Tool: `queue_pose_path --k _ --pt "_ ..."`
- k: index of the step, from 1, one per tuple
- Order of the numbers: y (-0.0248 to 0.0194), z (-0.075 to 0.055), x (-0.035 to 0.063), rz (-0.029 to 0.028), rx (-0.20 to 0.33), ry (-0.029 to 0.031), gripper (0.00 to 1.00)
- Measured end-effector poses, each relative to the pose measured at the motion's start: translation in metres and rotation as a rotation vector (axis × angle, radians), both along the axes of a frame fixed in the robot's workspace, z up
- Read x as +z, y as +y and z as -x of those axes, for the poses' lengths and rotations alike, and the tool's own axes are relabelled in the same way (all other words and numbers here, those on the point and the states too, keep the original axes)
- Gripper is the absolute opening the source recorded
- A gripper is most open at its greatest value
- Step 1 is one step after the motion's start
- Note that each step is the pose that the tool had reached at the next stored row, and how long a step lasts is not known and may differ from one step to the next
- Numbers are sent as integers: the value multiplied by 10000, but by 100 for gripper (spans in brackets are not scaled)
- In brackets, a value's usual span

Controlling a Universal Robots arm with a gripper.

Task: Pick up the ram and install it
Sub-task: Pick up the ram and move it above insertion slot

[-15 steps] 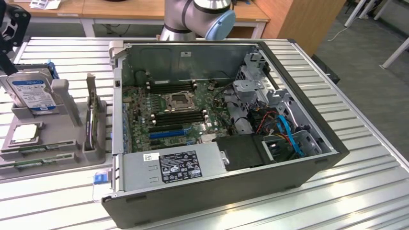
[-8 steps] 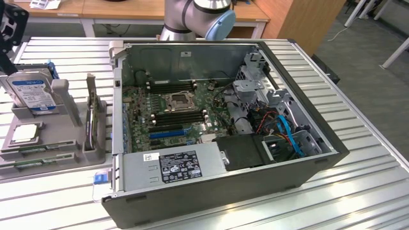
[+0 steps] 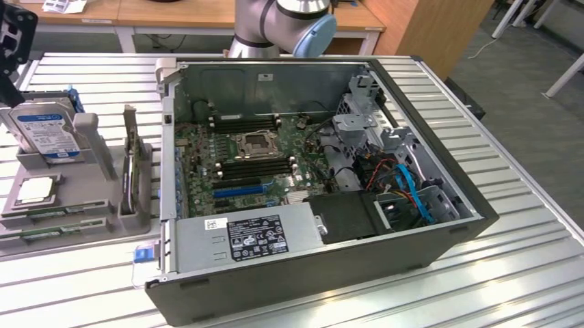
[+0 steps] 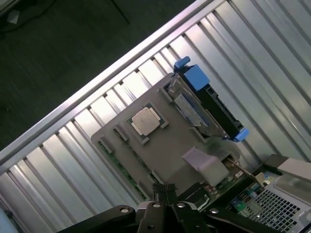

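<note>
Two thin green ram sticks (image 3: pixel 48 233) with dark chips, flat in slots at the gray holder's (image 3: pixel 91 198) near edge, exterior view's left | gripper (image 4: pixel 165 190) above holder, fingers shut together, holding nothing | open computer case (image 3: pixel 319 171) just right of holder

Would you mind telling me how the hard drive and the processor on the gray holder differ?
The hard drive stands on its edge; the processor lies flat in a recess. The hard drive is a larger rectangular block; the processor is a small square plate. The hard drive carries a blue-and-white label; the processor has a plain silver top. Both sit on the gray holder, outside the computer case.
</note>
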State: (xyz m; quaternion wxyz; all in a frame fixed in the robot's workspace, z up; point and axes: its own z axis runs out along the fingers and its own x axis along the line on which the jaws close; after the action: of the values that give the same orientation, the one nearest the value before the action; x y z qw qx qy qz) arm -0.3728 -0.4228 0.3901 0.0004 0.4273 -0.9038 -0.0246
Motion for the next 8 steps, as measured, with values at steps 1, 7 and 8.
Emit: queue_pose_path --k 1,7,8 --pt "0 0 0 0 120 1 10" --pt "0 0 0 0 749 0 10" --pt "0 0 0 0 832 0 10"
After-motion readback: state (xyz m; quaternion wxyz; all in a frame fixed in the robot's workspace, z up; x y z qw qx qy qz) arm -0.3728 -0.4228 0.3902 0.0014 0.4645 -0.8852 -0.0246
